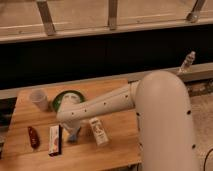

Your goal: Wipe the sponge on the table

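Gripper (73, 129) in lower left, down on sponge (75, 136) on table (116, 146), between packet (55, 139) and bottle (98, 131); grip state cannot be told.

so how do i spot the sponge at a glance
On the wooden table, look in front of the green bowl. The sponge is the small blue-grey pad under the gripper, between the white-and-red packet and the white bottle, the only blue thing there.

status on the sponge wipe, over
Gripper down low at table, left of centre. Sponge directly under it. Packet and bottle close on either side.
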